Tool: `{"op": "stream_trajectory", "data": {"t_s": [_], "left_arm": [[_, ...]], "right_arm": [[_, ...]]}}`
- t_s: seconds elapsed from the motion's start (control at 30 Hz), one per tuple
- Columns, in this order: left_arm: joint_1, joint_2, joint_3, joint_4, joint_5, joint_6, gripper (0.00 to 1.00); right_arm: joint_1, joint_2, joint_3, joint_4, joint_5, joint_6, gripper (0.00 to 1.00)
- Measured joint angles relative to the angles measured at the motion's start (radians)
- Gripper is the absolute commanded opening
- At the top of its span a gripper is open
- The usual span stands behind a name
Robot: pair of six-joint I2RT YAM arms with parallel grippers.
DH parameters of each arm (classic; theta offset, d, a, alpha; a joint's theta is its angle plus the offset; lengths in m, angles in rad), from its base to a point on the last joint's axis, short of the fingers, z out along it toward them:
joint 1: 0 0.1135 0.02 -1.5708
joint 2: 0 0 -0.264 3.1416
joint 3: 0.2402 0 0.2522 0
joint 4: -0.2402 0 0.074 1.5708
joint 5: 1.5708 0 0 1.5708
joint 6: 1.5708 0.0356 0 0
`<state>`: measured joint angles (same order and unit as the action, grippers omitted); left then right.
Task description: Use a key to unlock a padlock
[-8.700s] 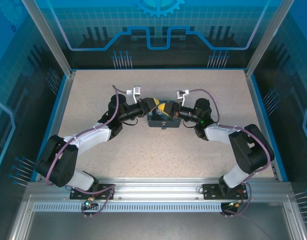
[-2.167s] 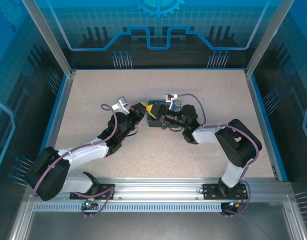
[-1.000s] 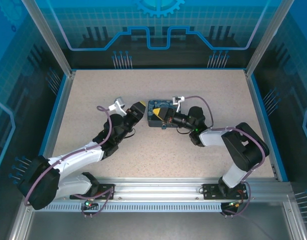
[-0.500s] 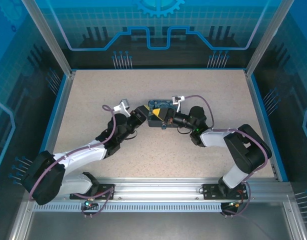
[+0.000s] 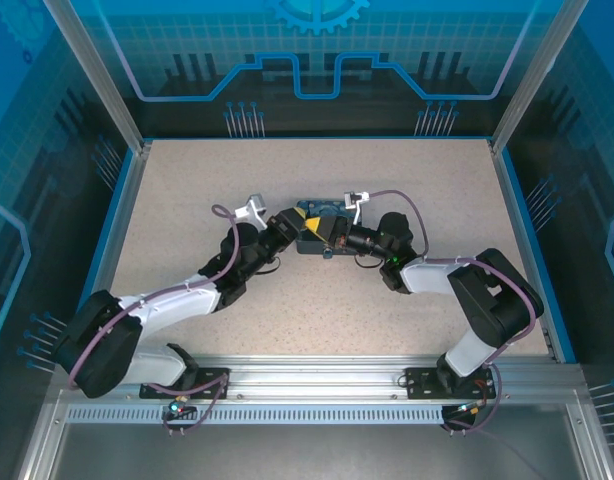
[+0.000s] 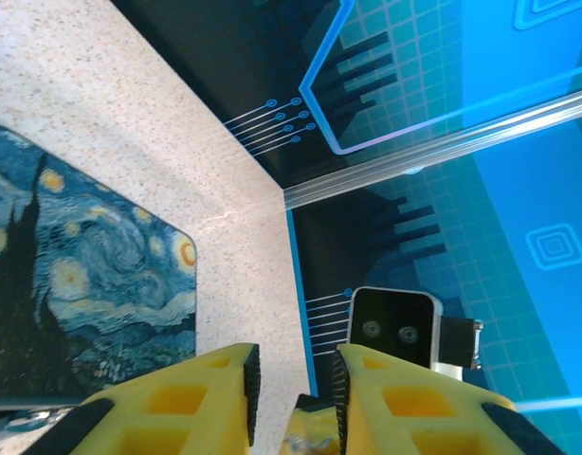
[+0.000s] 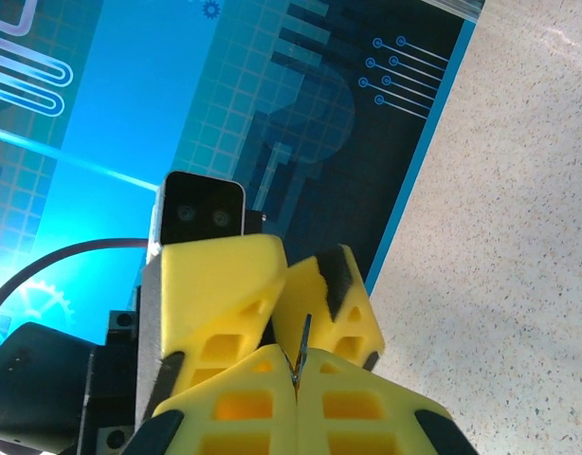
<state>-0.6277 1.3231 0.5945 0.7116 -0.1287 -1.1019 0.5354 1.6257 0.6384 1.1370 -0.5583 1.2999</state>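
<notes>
Padlock [image 5: 328, 252] shows in the top view as a tiny dark speck at the near side of the tin box [image 5: 317, 208], low against its wall and just below the right arm's wrist. It is too small there to tell how its shackle stands. The tin box lies flat on the table [image 5: 407, 180], about mid-width, its lid printed with a blue-and-yellow swirling night sky. Both arms reach in from either side, and their tips meet over its left part.

On the right end effector [image 7: 298, 368] the yellow fingers are pressed together, pinching the key [image 7: 301, 339]. Its thin metal blade pokes out of the seam between the pads. Straight ahead of it in the right wrist view stand the other arm's two yellow fingers, with the black left wrist camera [image 7: 201, 216] above them.

On the left end effector [image 6: 293, 372] the fingers are spread by a narrow gap. Low in that gap sits a small yellowish and metallic bit, too cropped to identify, and I cannot tell whether the pads touch it. In the left wrist view the painted lid lies to the left of the fingers, and the right wrist camera [image 6: 395, 327] faces back from just beyond them.
</notes>
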Motion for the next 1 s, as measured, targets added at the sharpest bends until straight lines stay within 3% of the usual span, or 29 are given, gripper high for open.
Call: {"op": "stream_trajectory", "data": {"t_s": [0.27,0.43,0.47,0.53,0.6,0.73,1.0], "left_arm": [[-0.002,0.028,0.011,0.013,0.006,-0.005,0.01],[-0.002,0.032,0.011,0.026,0.006,-0.005,0.00],[-0.002,0.032,0.011,0.027,0.006,-0.006,0.00],[-0.002,0.032,0.011,0.027,0.007,-0.006,0.00],[-0.006,0.032,0.011,0.032,0.006,-0.005,0.00],[-0.010,0.031,0.011,0.031,0.006,0.002,0.00],[-0.010,0.023,0.011,0.031,0.006,0.004,0.00]], "right_arm": [[-0.002,0.000,0.000,0.001,0.000,0.000,0.00],[-0.006,0.000,0.000,0.000,0.000,0.000,0.00],[-0.006,0.000,0.000,0.000,0.000,0.001,0.08],[-0.007,0.000,0.000,0.000,0.000,0.002,0.41],[-0.010,0.000,-0.004,0.000,0.000,0.005,0.58],[-0.035,-0.024,-0.040,-0.011,0.005,0.005,0.63],[-0.048,-0.126,-0.052,-0.119,0.027,-0.044,0.62]]}}
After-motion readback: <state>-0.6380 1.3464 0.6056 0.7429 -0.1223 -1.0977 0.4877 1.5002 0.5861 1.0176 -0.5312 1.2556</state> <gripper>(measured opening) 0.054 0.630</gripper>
